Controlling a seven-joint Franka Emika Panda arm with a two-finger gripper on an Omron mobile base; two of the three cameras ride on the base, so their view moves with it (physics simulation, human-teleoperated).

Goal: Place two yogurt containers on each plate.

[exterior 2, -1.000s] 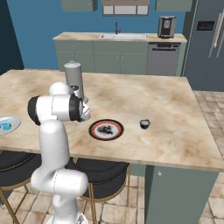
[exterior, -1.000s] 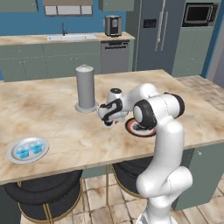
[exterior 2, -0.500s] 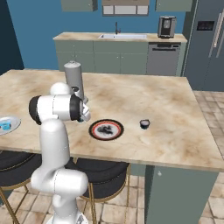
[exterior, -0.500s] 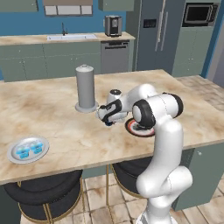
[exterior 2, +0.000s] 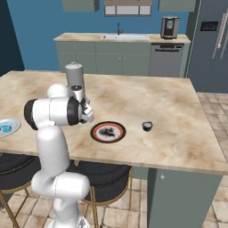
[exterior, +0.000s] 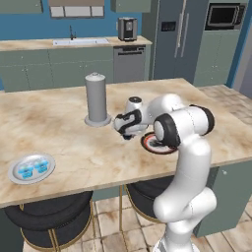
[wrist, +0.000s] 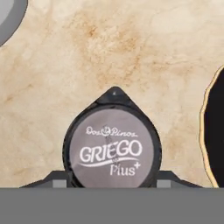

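Hand view: a dark yogurt cup (wrist: 112, 144), lid reading "GRIEGO Plus", sits between the finger tips above the marble worktop (wrist: 109, 48).
Pincer (exterior: 129, 124): clamped on that cup, held up near the grey canister (exterior: 97, 99).
Red-rimmed black plate (exterior 2: 108, 132): nothing on it.
Second dark cup (exterior 2: 147, 126): on the worktop, just beside that plate.
Silver plate (exterior: 31, 169): carries both blue cups (exterior: 33, 167).

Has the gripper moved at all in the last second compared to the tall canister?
Yes. The gripper has shifted slightly further right of the grey canister, holding the dark yogurt cup.
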